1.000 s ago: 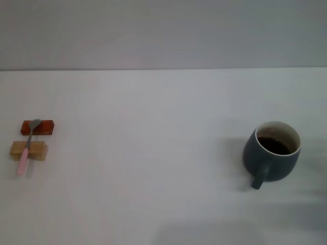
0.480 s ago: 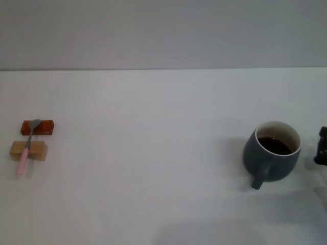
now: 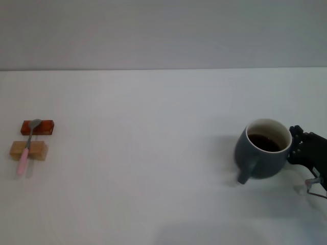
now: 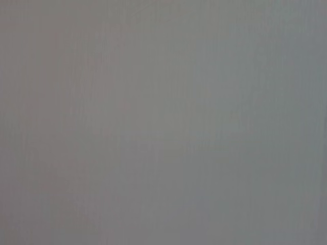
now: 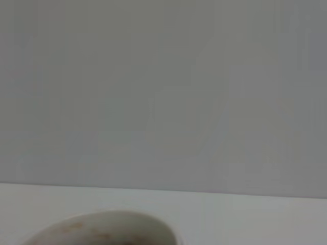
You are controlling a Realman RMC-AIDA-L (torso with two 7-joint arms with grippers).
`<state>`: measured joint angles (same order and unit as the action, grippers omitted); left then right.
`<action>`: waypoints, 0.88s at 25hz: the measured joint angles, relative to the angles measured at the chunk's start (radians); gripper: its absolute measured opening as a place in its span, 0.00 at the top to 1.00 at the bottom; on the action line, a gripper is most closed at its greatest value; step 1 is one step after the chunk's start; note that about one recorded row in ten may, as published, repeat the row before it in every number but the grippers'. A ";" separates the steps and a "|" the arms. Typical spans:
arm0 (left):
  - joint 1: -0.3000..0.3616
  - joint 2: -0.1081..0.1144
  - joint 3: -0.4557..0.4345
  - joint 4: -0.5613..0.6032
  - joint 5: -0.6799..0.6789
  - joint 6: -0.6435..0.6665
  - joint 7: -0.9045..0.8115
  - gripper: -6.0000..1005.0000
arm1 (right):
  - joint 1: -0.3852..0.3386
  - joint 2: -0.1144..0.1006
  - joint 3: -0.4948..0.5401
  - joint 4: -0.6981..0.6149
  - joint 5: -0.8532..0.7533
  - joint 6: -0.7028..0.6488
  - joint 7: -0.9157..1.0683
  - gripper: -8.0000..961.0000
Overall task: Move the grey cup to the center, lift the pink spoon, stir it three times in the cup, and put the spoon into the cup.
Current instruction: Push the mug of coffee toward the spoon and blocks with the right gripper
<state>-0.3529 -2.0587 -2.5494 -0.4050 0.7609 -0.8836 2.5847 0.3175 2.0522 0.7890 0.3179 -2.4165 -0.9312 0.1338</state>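
- You see the grey cup [image 3: 263,149] has moved left since 0.5 s ago; the right gripper [image 3: 295,146] now touches its 3 o'clock side.
- Its grip: cannot tell.
- Cup upright, dark liquid inside, handle toward 7 o'clock.

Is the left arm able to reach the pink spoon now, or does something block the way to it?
Probably yes. The pink spoon lies across a red-brown block and a tan block on the robot's left, with bare table around it. The left arm is not in view; the right gripper is by the grey cup.
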 joint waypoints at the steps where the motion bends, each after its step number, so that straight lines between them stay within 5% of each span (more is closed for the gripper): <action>1: 0.000 0.000 0.000 0.000 0.000 0.000 0.000 0.14 | 0.003 0.000 -0.001 0.000 -0.008 0.002 0.003 0.94; 22: -0.007 -0.002 0.000 0.007 0.000 -0.006 -0.001 0.14 | 0.102 -0.006 -0.013 0.023 -0.209 0.073 0.150 0.94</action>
<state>-0.3603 -2.0604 -2.5495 -0.3979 0.7609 -0.8894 2.5837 0.4192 2.0465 0.7761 0.3406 -2.6254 -0.8578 0.2834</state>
